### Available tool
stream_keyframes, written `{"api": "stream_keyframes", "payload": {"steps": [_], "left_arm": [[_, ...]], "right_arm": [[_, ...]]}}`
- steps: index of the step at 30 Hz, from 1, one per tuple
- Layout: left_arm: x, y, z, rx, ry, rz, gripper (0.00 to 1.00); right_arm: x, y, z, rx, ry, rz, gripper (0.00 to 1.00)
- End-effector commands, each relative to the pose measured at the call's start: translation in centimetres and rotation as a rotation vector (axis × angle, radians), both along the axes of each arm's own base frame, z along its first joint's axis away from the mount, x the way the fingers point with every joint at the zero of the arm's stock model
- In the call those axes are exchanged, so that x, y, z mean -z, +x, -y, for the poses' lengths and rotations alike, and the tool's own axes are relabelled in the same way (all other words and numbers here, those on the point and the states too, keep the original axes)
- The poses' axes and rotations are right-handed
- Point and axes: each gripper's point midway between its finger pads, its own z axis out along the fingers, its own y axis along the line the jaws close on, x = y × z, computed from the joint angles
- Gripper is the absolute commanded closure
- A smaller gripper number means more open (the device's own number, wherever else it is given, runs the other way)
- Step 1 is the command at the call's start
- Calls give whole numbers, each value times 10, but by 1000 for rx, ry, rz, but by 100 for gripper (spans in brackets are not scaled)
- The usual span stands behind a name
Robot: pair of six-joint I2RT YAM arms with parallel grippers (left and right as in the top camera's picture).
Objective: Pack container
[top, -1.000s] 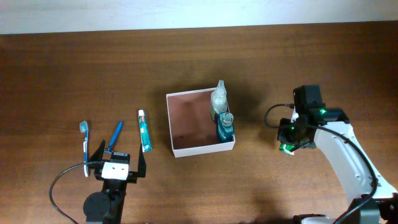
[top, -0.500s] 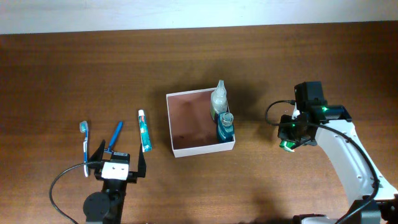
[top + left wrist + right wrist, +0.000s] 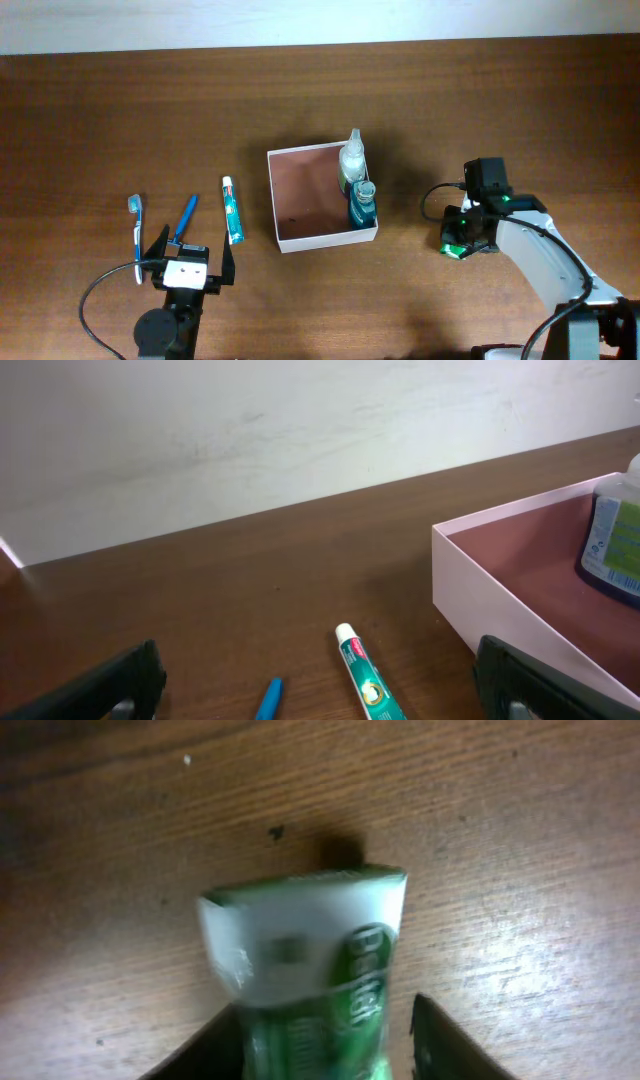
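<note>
The container (image 3: 300, 205), a square white-walled box with a reddish-brown floor, sits mid-table; its wall also shows in the left wrist view (image 3: 490, 590). A pale bottle (image 3: 352, 158) and a teal bottle (image 3: 362, 204) stand inside along its right wall. My right gripper (image 3: 458, 245) is to the right of the box, opening around a green tube (image 3: 310, 970) just above the table. My left gripper (image 3: 190, 262) is open and empty at the front left, in front of a white-and-green toothpaste tube (image 3: 232, 211).
A blue toothbrush (image 3: 137, 225) and a blue stick-shaped item (image 3: 185, 217) lie on the table left of the toothpaste. The toothpaste (image 3: 365, 680) lies between the left fingers' line of sight and the box. A pale wall runs along the table's far edge.
My right gripper has moved toward the front and slightly left with the green tube in it. The left arm and the items on the table have not moved.
</note>
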Motion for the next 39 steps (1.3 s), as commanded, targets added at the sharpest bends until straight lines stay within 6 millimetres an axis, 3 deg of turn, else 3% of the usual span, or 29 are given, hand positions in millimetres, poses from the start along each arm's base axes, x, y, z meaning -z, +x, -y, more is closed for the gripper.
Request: {"api": "stream_keyframes", "payload": {"steps": [1, 17, 21, 30, 33, 39], "left_arm": [[2, 0, 0, 6, 15, -2, 1], [2, 0, 0, 6, 15, -2, 1], [2, 0, 0, 6, 15, -2, 1], [2, 0, 0, 6, 15, -2, 1], [2, 0, 0, 6, 15, -2, 1], [2, 0, 0, 6, 15, -2, 1]], "right_arm": [[5, -3, 3, 12, -5, -15, 41], [12, 5, 3, -11, -9, 36, 41], [16, 8, 3, -28, -13, 44, 48], [48, 2, 2, -41, -7, -49, 51], [46, 3, 0, -43, 3, -50, 65], [40, 5, 0, -43, 3, -60, 76]]}}
